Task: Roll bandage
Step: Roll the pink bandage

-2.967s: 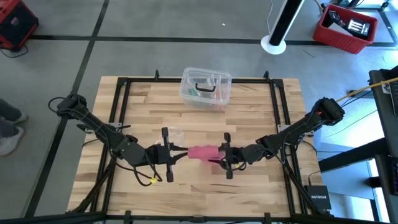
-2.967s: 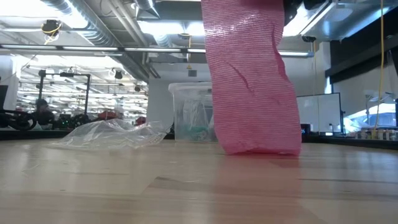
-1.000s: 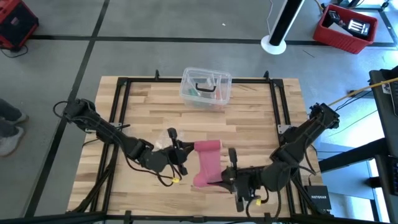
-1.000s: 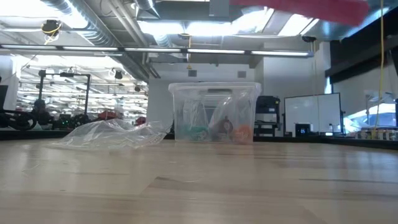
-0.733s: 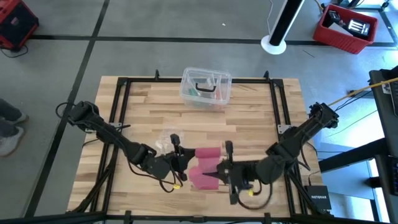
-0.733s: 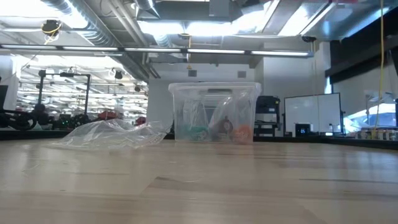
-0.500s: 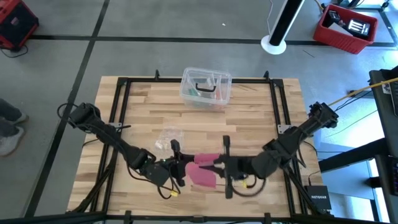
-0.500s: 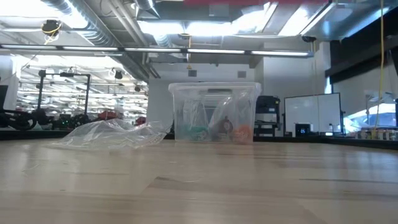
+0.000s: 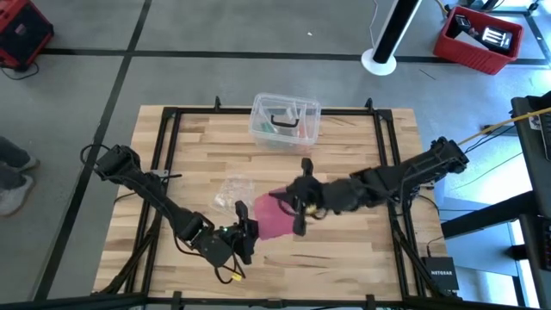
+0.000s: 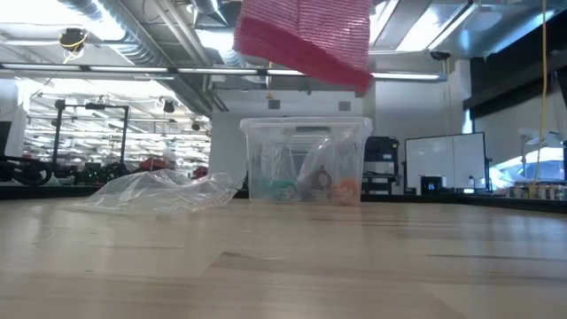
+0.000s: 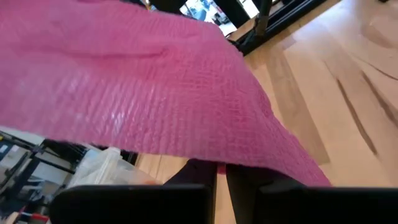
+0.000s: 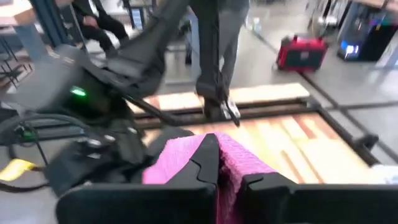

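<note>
The bandage (image 9: pixel 274 217) hung above the middle of the counter, both arms' jaws apparently clamped on opposite ends; rolling well needed even tension.

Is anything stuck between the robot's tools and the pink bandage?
No, nothing visible. Both the left tool and the right tool are shut directly on the bandage, holding it up off the table.
</note>
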